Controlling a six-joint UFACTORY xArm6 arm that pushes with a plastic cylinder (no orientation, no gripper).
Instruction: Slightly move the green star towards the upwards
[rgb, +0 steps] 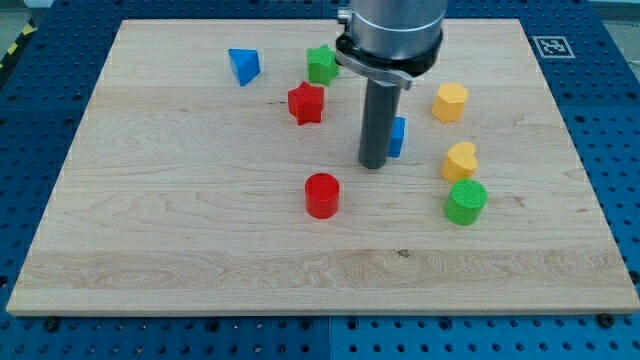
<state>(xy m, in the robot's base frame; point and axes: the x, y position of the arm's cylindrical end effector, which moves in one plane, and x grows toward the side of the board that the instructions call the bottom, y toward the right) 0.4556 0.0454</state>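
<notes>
Black-and-white marker tag (551, 46) sits far upper right of my tip (373, 165); no readable writing. My rod stands upright, gripping nothing. Green star (321, 64) lies up-left; blue block (398, 136) touches my right.

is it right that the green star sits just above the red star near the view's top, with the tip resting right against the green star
Not quite. The camera view shows the green star just above the red star, but my tip isn't against it: it sits lower and to the view's right, beside the blue block.
</notes>
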